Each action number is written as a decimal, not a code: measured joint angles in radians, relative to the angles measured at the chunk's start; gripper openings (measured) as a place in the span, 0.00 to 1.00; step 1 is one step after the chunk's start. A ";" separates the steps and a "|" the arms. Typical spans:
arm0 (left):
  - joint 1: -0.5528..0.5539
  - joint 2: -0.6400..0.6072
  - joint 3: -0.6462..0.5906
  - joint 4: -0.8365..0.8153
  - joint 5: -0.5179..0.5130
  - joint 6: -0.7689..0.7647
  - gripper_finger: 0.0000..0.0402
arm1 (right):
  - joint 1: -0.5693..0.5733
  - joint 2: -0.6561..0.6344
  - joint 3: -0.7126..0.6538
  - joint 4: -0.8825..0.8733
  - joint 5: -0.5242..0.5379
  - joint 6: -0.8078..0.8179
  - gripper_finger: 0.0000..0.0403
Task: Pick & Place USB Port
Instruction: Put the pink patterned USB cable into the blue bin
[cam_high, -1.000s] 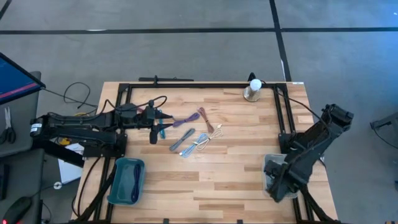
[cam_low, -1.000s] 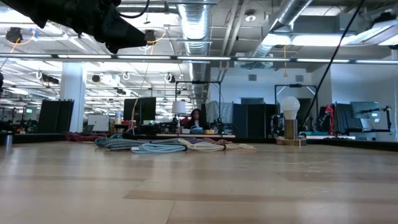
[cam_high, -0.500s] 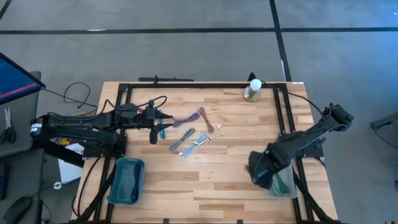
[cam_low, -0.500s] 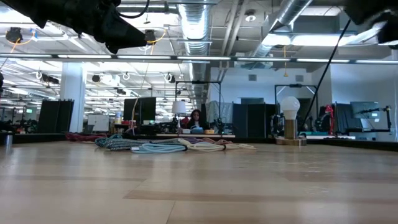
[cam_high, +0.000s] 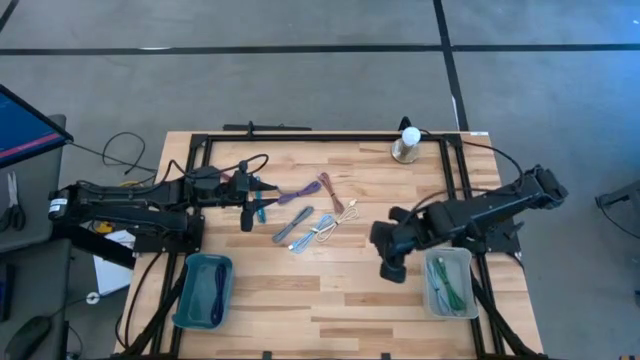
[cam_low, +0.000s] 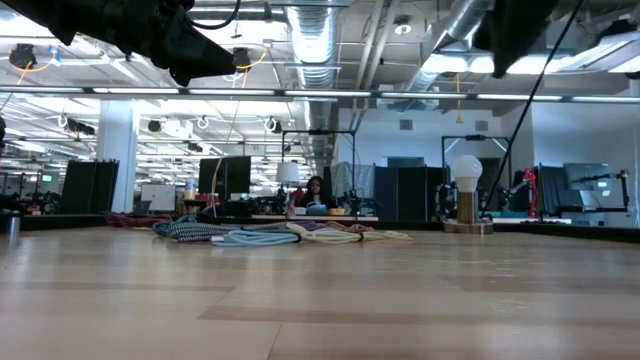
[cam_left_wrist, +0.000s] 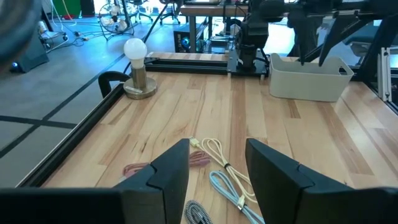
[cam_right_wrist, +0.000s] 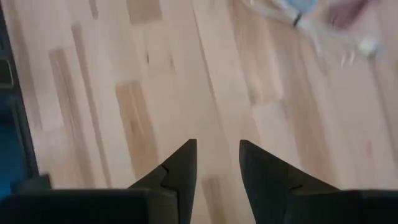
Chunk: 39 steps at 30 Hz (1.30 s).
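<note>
The right gripper hangs over bare wood at 4 o'clock from the bundled USB cables, fingers spread with nothing between them. The grey bin holding green cable sits at its 4 o'clock. The left gripper waits at 9 o'clock of the cables, fingers apart. A teal tray lies at 7 o'clock.
</note>
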 joint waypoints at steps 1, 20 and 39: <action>0.000 0.000 0.000 0.000 0.000 0.000 0.39 | -0.013 0.001 0.000 0.020 0.001 -0.022 0.28; 0.000 -0.004 0.000 -0.045 -0.006 0.029 0.39 | -0.220 0.004 0.000 0.269 0.012 -0.224 0.28; 0.000 -0.257 0.000 -0.364 -0.330 0.017 0.39 | -0.312 0.005 -0.114 0.292 0.053 -0.276 0.28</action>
